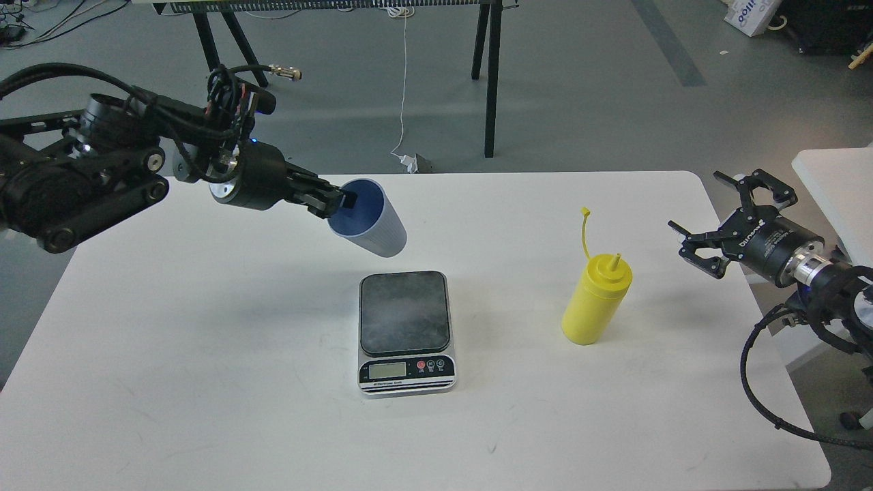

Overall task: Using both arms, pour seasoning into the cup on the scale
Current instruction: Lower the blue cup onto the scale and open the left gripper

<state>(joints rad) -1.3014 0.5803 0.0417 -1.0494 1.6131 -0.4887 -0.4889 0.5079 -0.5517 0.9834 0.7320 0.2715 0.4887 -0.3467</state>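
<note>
My left gripper (339,202) is shut on the rim of the light-blue cup (374,221) and holds it tilted in the air, above and just behind the left part of the scale (406,331). The scale lies flat at the table's middle with nothing on its dark plate. The yellow seasoning bottle (597,307) stands upright to the right of the scale, its cap strap sticking up. My right gripper (719,218) is open and empty, to the right of the bottle near the table's right edge.
The white table (204,382) bears the scale and the bottle. A second white table (835,177) stands close at the right. Black trestle legs (225,88) and a white cable (404,102) are on the floor behind.
</note>
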